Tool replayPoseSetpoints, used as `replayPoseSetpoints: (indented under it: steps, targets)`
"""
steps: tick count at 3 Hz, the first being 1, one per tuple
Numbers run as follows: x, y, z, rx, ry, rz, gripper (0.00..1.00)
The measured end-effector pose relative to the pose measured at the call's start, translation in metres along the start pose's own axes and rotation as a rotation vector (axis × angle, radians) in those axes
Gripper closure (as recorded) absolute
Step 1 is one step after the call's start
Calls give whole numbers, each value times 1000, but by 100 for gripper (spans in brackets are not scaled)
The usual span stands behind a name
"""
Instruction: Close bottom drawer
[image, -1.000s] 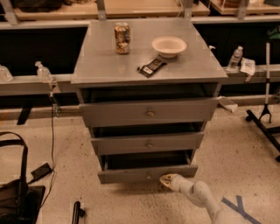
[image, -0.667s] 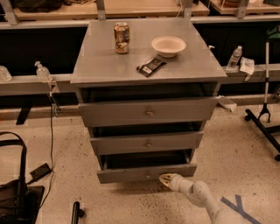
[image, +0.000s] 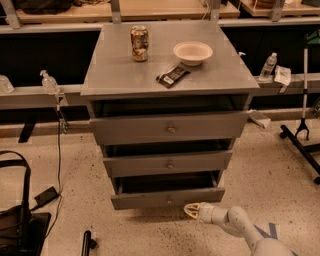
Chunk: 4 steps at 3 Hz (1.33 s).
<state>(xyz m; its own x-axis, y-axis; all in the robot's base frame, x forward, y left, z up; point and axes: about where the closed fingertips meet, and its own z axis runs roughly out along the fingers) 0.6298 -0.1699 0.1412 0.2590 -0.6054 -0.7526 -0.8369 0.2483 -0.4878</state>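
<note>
The slim grey metal bottom drawer (image: 145, 199) stands pulled out, lowest in the grey cabinet (image: 115, 75). The robot's cream-tipped claw (image: 192, 210) hangs just before its front panel, right of the small round knob (image: 169, 201) — pressed together. The approach looks to be in hand; next comes a straight inward push — square on the panel.

The white arm (image: 239, 224) reaches in low from the lower right, its gripper (image: 193, 210) pointing left.
</note>
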Motion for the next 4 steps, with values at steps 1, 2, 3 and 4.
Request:
replayPoseSetpoints:
  steps: [1,2,3,4]
  targets:
    - [-7,13,-6,-85,-49,34,100]
    - [-12,1,10,-109,-105,53,100]
    - [-11,-32,21,-77,-121,45,100]
    - [-13,-60,25,-39,-117,29,100]
